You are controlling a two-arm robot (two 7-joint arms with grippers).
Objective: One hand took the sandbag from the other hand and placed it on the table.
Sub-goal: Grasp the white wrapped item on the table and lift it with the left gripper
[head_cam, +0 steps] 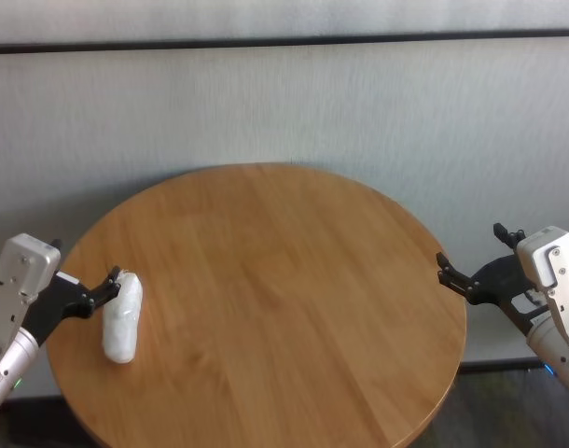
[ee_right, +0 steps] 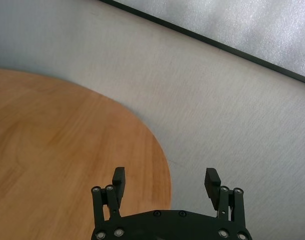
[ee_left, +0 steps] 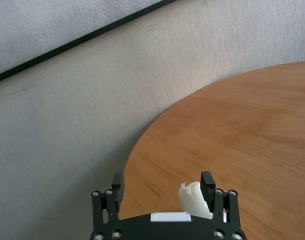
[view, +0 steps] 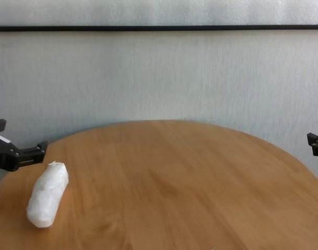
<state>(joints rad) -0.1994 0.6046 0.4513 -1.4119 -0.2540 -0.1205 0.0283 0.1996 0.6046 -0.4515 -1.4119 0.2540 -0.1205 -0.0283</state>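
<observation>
The white lumpy sandbag lies on the round wooden table near its left edge, also seen in the chest view. My left gripper is open at the table's left rim. The bag's far end lies by its inner finger, and nothing is clamped between the fingers. In the left wrist view the bag's tip shows beside one finger of the open gripper. My right gripper is open and empty at the table's right rim, also in its wrist view.
A pale grey wall with a dark horizontal strip stands behind the table. Bare wood spans the table between the two grippers. The table's right edge runs just under the right gripper.
</observation>
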